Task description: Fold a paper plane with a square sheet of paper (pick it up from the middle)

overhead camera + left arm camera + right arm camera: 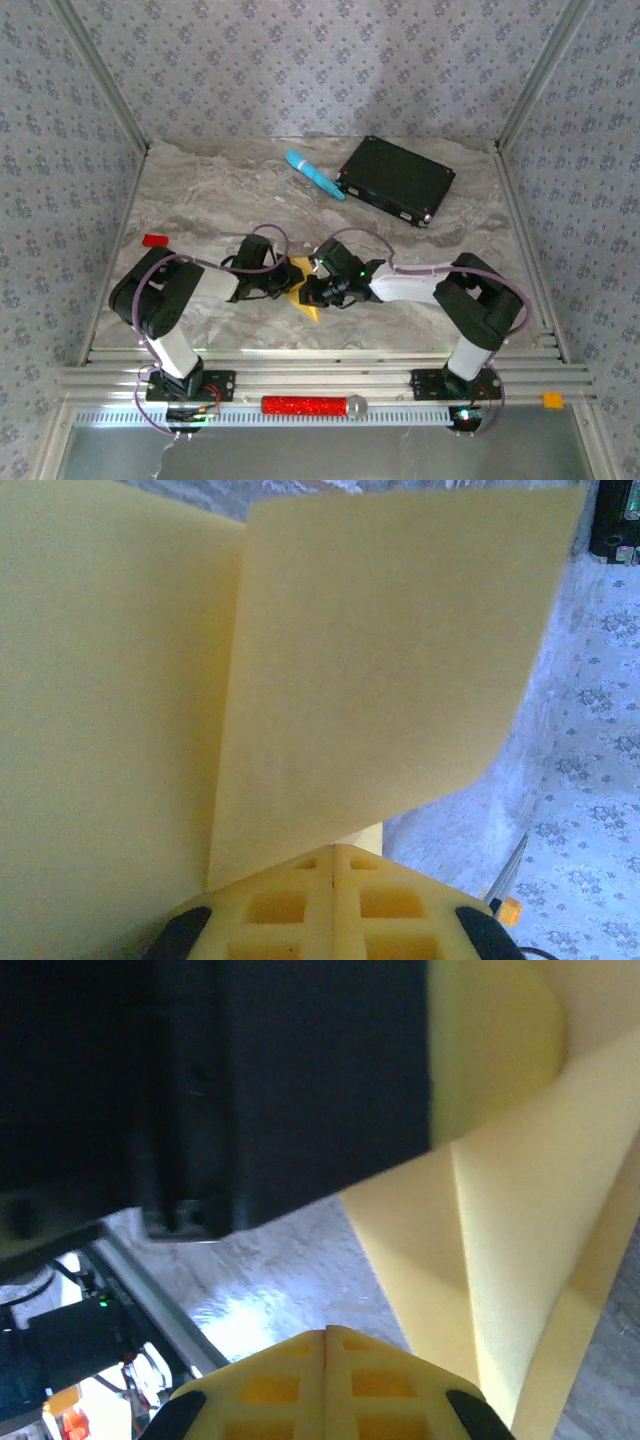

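The square sheet of paper (306,298) is yellow-orange and creased, and it stands up off the marble table between my two grippers near the front middle. In the left wrist view the sheet of paper (380,680) rises straight from my fingertips, with one flap folded over along a crease. My left gripper (333,848) (287,280) is shut, pinching the paper's lower edge. My right gripper (326,1332) (312,293) is shut with nothing in it. It points at bare table just left of the paper (520,1220), under the black body of the left gripper (220,1090).
A black flat box (397,178) lies at the back right, with a light-blue cylinder (314,174) to its left. A small red block (154,240) sits at the left edge. A red roller (305,405) rests on the front rail. Frame posts bound the table.
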Controlling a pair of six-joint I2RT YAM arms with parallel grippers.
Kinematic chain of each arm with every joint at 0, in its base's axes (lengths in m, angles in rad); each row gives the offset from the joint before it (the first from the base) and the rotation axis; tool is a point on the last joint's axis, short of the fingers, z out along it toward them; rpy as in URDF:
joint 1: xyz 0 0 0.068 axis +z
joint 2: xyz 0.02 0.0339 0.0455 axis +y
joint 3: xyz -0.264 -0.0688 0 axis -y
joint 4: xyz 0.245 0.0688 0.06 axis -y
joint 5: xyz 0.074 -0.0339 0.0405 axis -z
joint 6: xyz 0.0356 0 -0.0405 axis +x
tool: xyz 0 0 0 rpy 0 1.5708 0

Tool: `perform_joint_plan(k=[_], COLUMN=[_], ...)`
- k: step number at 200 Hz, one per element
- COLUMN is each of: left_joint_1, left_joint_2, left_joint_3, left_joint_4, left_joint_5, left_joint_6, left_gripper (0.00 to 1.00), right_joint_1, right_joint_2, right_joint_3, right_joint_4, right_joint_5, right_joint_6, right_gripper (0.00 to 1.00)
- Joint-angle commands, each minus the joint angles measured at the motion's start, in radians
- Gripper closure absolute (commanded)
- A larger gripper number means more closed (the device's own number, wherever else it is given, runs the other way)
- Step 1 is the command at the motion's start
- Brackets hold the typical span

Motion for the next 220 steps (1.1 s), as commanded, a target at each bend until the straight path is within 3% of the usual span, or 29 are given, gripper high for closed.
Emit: perform_joint_plan(k=[1,65,138,175,220], left_joint_1=[0.003,0.005,0.004,0.004,0.003], left_joint_2=[0.042,0.048,0.045,0.037,0.043], left_joint_3=[-0.025,-0.028,-0.031,-0.03,-0.022], left_joint_4=[-0.097,-0.1,-0.099,-0.097,-0.094], left_joint_5=[-0.05,-0.054,-0.059,-0.056,-0.051], left_joint_6=[0.001,0.005,-0.001,-0.001,-0.002], left_gripper=[0.97,0.97,0.97,0.97,0.97], right_joint_1=[0.004,0.012,0.035,0.019,-0.032], right_joint_2=[0.045,-0.008,-0.122,-0.198,-0.097], right_joint_3=[-0.032,-0.233,-0.338,-0.242,-0.084], right_joint_4=[-0.034,0.173,0.159,0.056,0.025], right_joint_5=[0.005,-0.03,0.01,0.006,-0.029], right_joint_6=[0.012,0.117,0.146,0.105,0.068], right_gripper=[1.0,1.0,1.0,1.0,1.0])
